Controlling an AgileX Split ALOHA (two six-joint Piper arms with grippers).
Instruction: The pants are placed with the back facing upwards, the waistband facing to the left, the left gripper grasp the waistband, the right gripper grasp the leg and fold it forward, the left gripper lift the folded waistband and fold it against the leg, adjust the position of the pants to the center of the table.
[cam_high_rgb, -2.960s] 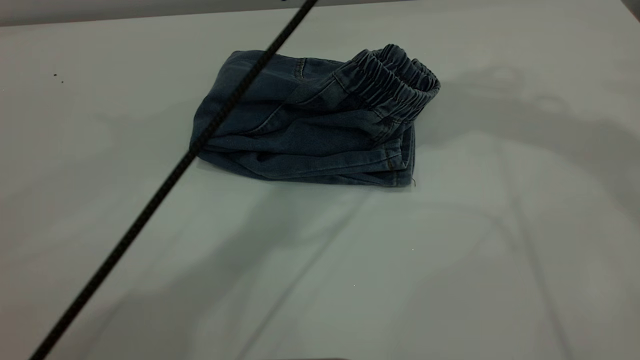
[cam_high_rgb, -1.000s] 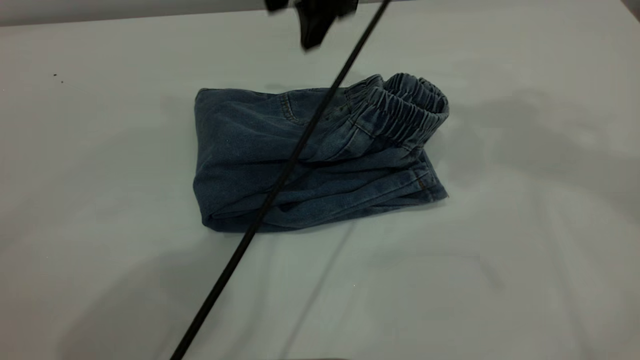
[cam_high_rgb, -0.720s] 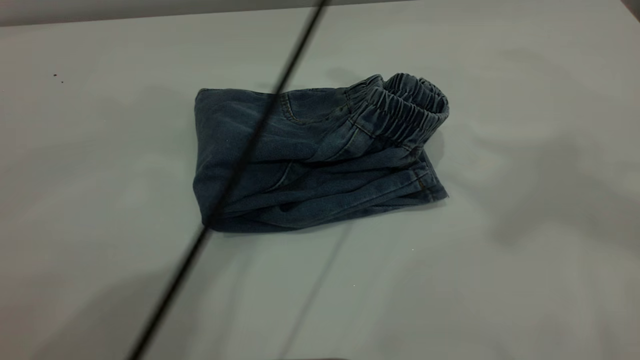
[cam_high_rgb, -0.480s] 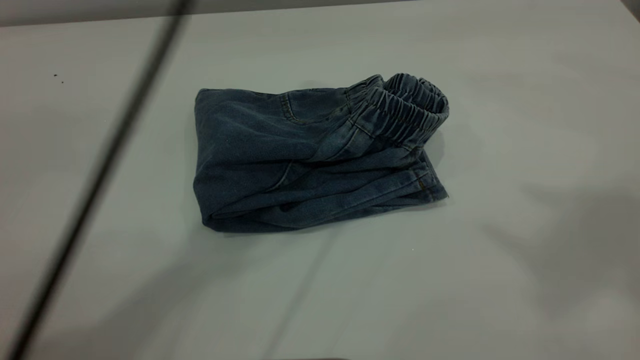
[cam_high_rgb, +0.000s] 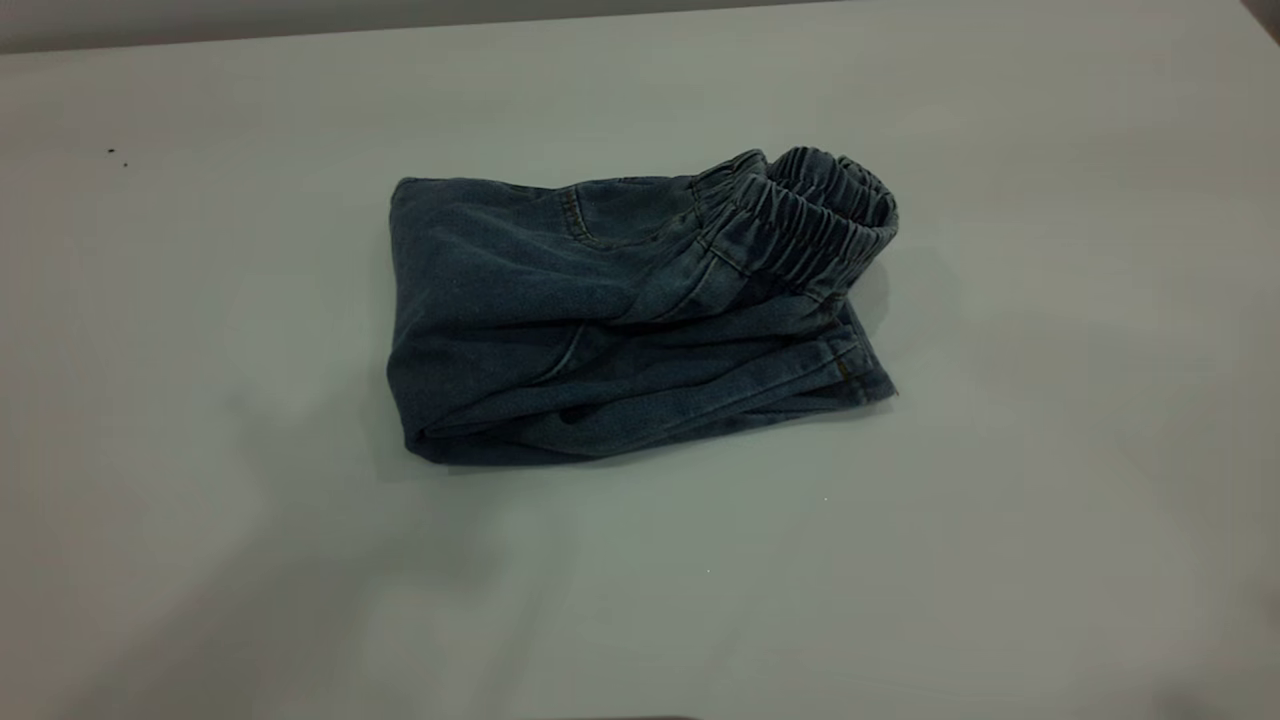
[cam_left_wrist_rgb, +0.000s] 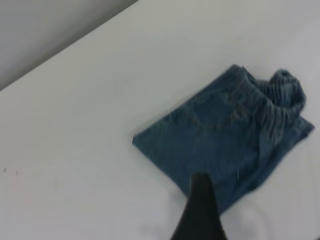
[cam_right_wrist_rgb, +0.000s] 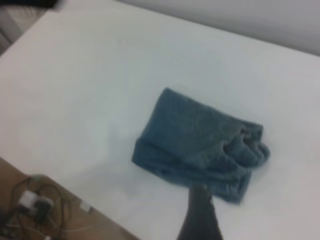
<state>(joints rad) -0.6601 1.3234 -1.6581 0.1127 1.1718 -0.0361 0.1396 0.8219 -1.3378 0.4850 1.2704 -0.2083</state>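
- One pair of blue denim shorts (cam_high_rgb: 620, 320) lies folded into a thick bundle near the middle of the exterior view, resting on the pale tabletop (cam_high_rgb: 1050, 520).
- Its gathered elastic waistband (cam_high_rgb: 820, 215) sits on top of the bundle at the upper right, bulging upward in a ridged loop.
- A stitched hem corner (cam_high_rgb: 865, 380) pokes out at the bundle's lower right, under the waistband.
- The folded edge of the bundle runs down its left side, with soft creases across the front.
- Neither arm appears in the exterior view; only faint shadows fall across the tabletop.
- In the left wrist view, the left pincer (cam_left_wrist_rgb: 200, 212) shows as one dark, blurred shape at the bottom centre, above the shorts and apart from them. Whether it is open or closed cannot be told.
- In the right wrist view, the right pincer (cam_right_wrist_rgb: 200, 215) is likewise a dark shape at the bottom centre, holding nothing visible. Its state cannot be told either.
- Two tiny dark specks (cam_high_rgb: 117, 156) mark the tabletop at the upper left of the exterior view.
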